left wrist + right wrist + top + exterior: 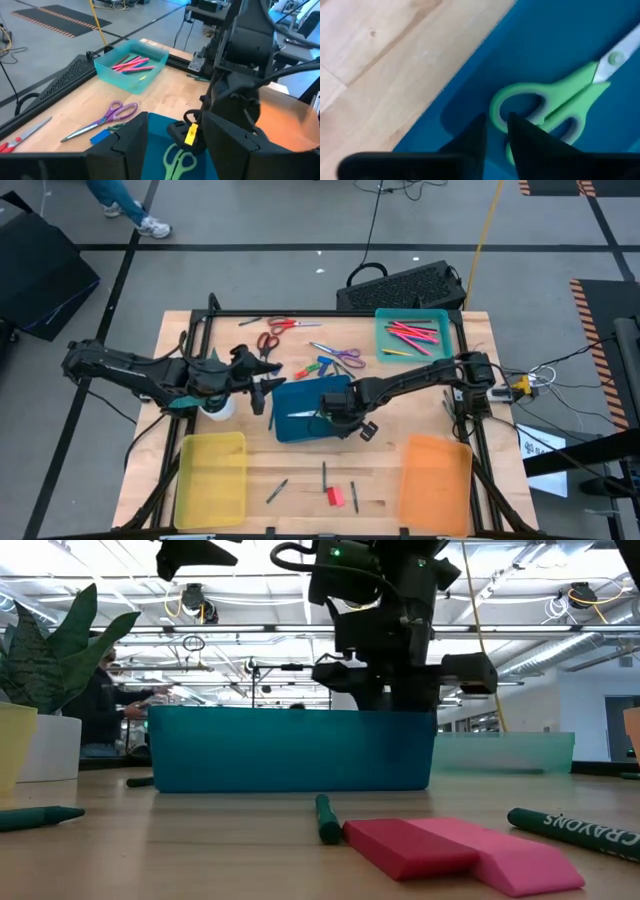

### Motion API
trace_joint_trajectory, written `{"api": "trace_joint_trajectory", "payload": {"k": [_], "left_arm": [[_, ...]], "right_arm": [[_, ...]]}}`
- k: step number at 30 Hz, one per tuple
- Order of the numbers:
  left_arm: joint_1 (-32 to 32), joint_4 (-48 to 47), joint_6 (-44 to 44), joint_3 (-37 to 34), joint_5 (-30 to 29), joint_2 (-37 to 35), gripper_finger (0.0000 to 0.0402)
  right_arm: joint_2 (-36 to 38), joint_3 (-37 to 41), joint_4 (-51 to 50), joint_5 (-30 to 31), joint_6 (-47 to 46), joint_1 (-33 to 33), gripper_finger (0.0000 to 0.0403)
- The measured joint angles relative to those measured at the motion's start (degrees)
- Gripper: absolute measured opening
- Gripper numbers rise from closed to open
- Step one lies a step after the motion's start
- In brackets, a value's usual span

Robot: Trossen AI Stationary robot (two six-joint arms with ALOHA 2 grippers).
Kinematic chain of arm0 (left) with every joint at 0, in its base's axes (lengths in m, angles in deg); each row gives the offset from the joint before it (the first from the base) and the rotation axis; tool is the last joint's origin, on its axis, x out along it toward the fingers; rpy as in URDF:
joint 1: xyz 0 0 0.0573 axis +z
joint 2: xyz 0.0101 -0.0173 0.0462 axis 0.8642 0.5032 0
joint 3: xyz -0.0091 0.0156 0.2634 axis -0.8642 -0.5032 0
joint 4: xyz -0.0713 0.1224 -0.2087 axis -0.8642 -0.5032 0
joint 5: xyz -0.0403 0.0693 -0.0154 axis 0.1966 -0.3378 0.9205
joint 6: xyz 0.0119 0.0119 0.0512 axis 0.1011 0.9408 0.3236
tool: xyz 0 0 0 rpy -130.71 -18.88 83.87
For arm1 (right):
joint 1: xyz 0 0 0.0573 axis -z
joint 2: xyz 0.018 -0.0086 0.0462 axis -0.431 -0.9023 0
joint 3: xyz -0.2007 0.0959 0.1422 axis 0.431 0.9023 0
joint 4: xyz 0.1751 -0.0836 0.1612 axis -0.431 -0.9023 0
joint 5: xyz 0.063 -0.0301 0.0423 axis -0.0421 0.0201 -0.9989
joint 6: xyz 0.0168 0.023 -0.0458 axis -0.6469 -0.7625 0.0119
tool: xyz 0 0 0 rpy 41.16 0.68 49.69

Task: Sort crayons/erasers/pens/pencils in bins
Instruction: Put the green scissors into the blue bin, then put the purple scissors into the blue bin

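Green-handled scissors (pixel 560 95) lie in the dark blue bin (pixel 300 418) at the table's middle. My right gripper (pixel 497 125) hangs over that bin, pointing down, slightly open at the scissors' handle. My left gripper (pixel 175 122) hovers open at the bin's left edge (pixel 262 388), holding nothing. A red eraser (pixel 405 845) and a pink eraser (pixel 520 862) lie flat on the table near the front edge, with dark green crayons (pixel 325 818) around them. The teal bin (pixel 413 335) at the far right holds pink and red pens. My right gripper is at the rim of one green handle loop (pixel 493 111) with its two parted fingers, which come from above and point down. The scissors lie flat on the bin's floor, blades pointing away from the fingers.
A yellow bin (pixel 210 478) stands at the near left and an orange bin (pixel 435 470) at the near right. Red scissors (pixel 285 325) and purple scissors (pixel 342 356) lie behind the blue bin, beside small blue and green pieces (pixel 315 367). A white plant pot sits under my left arm.
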State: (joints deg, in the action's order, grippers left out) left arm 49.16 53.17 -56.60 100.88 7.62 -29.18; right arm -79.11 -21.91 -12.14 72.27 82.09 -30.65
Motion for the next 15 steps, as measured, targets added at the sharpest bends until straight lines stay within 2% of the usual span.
{"api": "trace_joint_trajectory", "payload": {"k": [8,15], "left_arm": [[0.0,-0.2,-0.4,0.0,0.0,0.1,0.0189],[0.1,-0.2,-0.2,0.0,-0.2,0.1,0.0189]], "right_arm": [[2.3,0.1,0.3,1.5,-0.7,-2.5,0.0142],[2.6,0.5,0.5,1.4,-3.8,-4.0,0.0147]]}}
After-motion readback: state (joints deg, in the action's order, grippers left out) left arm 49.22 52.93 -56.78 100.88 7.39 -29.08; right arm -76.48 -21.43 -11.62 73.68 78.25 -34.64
